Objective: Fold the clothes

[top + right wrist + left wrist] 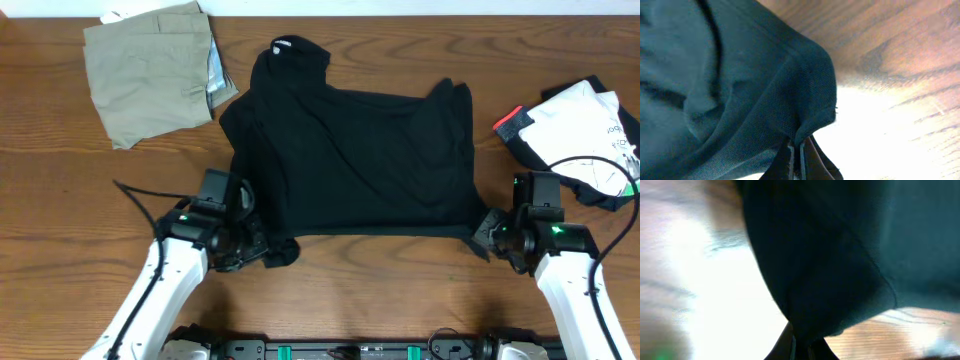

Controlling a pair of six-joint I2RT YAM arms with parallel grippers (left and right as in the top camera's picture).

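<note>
A black shirt [350,160] lies spread on the wooden table, collar at the far side. My left gripper [262,252] is shut on the shirt's near left corner; in the left wrist view the dark cloth [840,255] covers the upper right of the frame and bunches between the fingers [802,347]. My right gripper [487,236] is shut on the shirt's near right corner; in the right wrist view the hem [740,90] is pinched between the fingers [800,155].
Folded khaki shorts [150,70] lie at the far left. A pile of white and black clothes with a red tag [580,130] lies at the right edge. Bare wood [380,290] runs along the front.
</note>
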